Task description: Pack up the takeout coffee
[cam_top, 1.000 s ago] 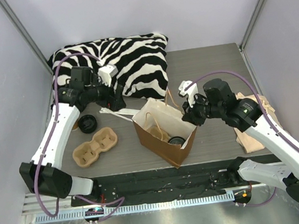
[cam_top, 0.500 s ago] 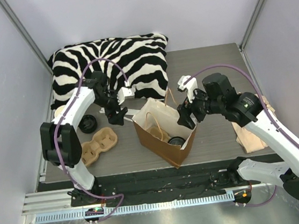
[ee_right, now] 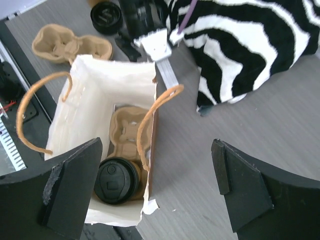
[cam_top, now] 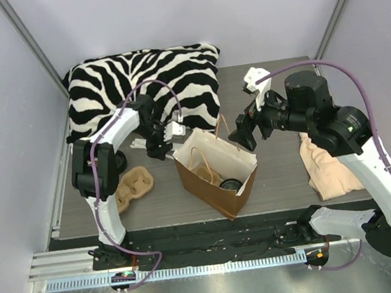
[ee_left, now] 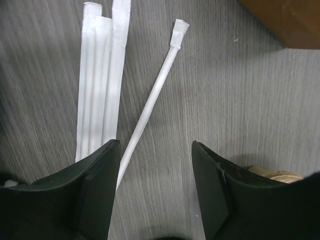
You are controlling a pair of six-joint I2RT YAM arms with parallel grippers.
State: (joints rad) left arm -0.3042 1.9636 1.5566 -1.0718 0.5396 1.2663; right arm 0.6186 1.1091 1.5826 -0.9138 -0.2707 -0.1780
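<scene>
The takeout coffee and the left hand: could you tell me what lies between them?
In the top view, the paper bag's wall separates them: the takeout coffee inside, the left hand outside.

Matt grey wood-grain table (ee_left: 240, 100); smooth white paper straw wrappers (ee_left: 100, 75); rough brown kraft bag (cam_top: 204, 188); smooth black plastic-lidded takeout coffee (ee_right: 116, 180); soft cloth pillow (cam_top: 138, 79)

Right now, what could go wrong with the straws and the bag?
The left gripper straddles one thin wrapped straw, with the other straws right beside one finger, so it might pinch extras or let the thin one slip. The paper bag stands close by; a bump from that arm could tip it and the takeout coffee inside.
</scene>
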